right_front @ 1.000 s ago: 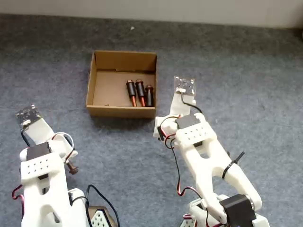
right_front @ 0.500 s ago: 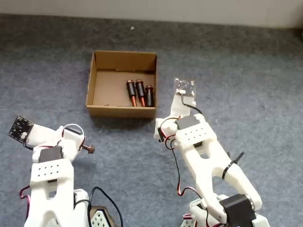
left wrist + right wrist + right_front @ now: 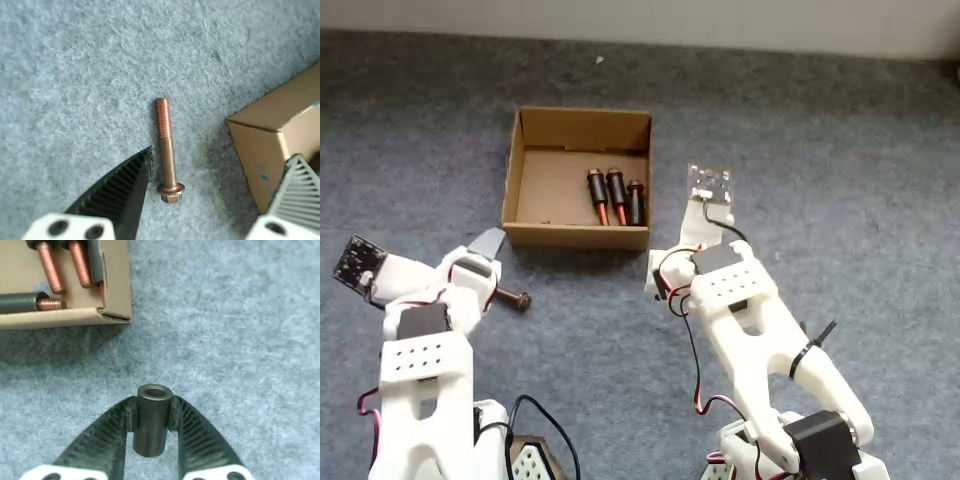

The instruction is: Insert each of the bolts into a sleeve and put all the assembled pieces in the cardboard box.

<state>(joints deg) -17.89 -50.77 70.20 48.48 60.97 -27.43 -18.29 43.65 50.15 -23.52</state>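
Bolt: we see one loose copper-coloured hex-head bolt (image 3: 515,298) (image 3: 167,145) lying flat on the table, outside the box and near its front left corner. Its threaded end points toward the left wrist camera.
Left claw: the left claw (image 3: 492,268) (image 3: 223,154) is spread wide and holds nothing. Its dark ribbed finger (image 3: 122,192) sits just beside the bolt's shank, but they do not touch. Its pale finger (image 3: 296,182) is in front of the box wall.
Sleeve: a short black metal tube sleeve (image 3: 152,420) stands upright, and we look down into its open bore.
Right claw: the right claw (image 3: 152,412) pinches the sleeve from both sides above the table, a little off the box's front right corner.
Box: the open brown cardboard box (image 3: 575,237) (image 3: 270,145) (image 3: 65,317) rests on the table beyond both arms, nearer the middle.
Assembled pieces: four bolts in black sleeves (image 3: 615,197) (image 3: 50,262) lie on the box floor, three side by side near its right wall and one along its front wall.
Surface: the table (image 3: 840,180) has a grey, fuzzy, carpet-like covering with a mottled nap, and we see it in all three views.
Room: a pale strip (image 3: 720,18) runs along the far edge of the covering. We cannot tell if it is wall or bare surface.
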